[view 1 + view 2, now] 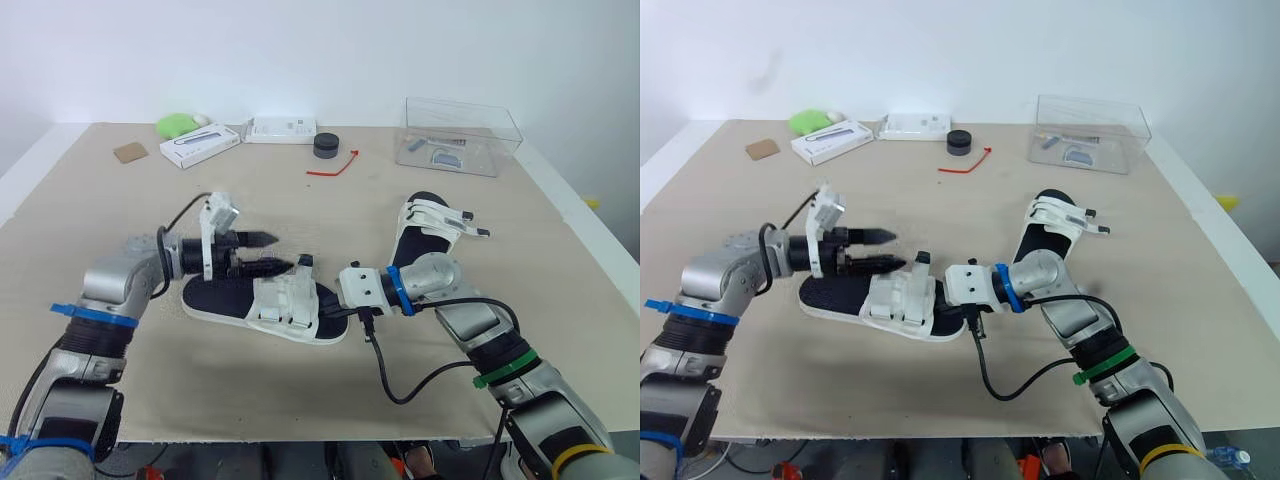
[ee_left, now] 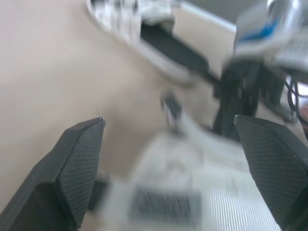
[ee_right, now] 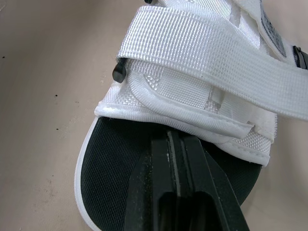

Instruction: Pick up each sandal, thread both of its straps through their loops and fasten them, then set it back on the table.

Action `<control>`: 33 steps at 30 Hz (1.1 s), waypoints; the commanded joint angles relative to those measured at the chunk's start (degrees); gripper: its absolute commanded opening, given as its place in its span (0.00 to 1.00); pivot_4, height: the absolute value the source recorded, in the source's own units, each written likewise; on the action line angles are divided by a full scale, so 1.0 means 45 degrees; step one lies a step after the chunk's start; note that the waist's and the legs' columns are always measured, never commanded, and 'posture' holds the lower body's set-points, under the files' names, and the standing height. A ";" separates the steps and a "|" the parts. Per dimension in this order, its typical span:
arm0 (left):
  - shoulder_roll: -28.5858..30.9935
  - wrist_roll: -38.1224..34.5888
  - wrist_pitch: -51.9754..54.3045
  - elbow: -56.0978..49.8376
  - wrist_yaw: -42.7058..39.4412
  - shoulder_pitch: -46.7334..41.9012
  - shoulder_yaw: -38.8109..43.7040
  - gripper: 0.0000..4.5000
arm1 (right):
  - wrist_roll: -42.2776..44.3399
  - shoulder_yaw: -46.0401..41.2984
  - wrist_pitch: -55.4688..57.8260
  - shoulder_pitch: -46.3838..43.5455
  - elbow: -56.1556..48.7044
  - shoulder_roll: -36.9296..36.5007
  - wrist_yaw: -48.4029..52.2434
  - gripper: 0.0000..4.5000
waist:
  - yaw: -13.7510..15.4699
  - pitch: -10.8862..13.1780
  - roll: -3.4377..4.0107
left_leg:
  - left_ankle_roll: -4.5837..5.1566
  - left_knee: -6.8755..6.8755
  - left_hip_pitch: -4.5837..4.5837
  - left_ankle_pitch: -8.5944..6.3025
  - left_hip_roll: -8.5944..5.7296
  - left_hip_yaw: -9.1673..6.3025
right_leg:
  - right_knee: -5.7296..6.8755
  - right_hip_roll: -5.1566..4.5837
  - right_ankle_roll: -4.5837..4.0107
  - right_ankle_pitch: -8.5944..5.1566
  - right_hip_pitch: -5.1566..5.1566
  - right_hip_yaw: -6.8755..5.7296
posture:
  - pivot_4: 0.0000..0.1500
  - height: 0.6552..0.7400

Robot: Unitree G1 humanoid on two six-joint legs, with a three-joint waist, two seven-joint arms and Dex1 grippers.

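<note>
One sandal [image 1: 215, 300], with a black footbed and white straps [image 1: 285, 305], lies flat on the table in front of me. My left gripper [image 1: 268, 254] hovers open just above its strapped part, nothing between the fingers [image 2: 77, 168]. My right gripper [image 3: 177, 144] is shut, its tips resting on the footbed at the sandal's toe end, right under the front strap [image 3: 207, 62]. The second sandal [image 1: 425, 225] lies behind my right forearm, with its straps [image 1: 450, 218] sticking out to the right.
A clear plastic box [image 1: 460, 135] stands at the back right. Along the back edge are two white boxes [image 1: 198, 145] [image 1: 282, 130], a black round object [image 1: 327, 145], a red cord [image 1: 333, 165], a green object [image 1: 178, 125] and a brown square [image 1: 129, 152]. A black cable [image 1: 400, 385] loops off my right wrist.
</note>
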 commanded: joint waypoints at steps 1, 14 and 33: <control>-0.0552 0.0056 -0.0475 -0.0768 -0.0019 -0.0214 -0.0004 0.87 | -0.0617 0.0391 0.0133 0.0236 0.0528 -0.0190 0.0100 0.00 | -0.0001 -0.0001 0.0002 | 0.0001 0.0000 0.0002 -0.0001 -0.0001 0.0002 | 0.0000 0.0000 -0.0003 0.0001 0.0001 0.0001 | 1.00 1.00; -0.1440 0.1770 -0.0736 0.1856 -0.1908 -0.1024 -0.2200 0.01 | -0.0666 0.0411 0.0118 0.0320 0.0392 -0.0170 -0.0047 0.00 | -0.0008 -0.0001 0.0001 | 0.0002 0.0001 0.0002 -0.0001 -0.0001 0.0005 | 0.0001 0.0017 0.0009 -0.0001 -0.0002 0.0004 | 1.00 1.00; -0.1280 0.3781 -0.0766 0.5694 -0.3989 -0.3102 -0.2746 0.01 | -0.0737 0.0443 -0.0053 0.0268 0.0541 -0.0067 -0.0183 0.00 | -0.0018 -0.0001 0.0001 | 0.0018 0.0001 -0.0016 -0.0010 0.0001 0.0005 | 0.0001 0.0026 0.0045 -0.0030 -0.0019 0.0006 | 1.00 1.00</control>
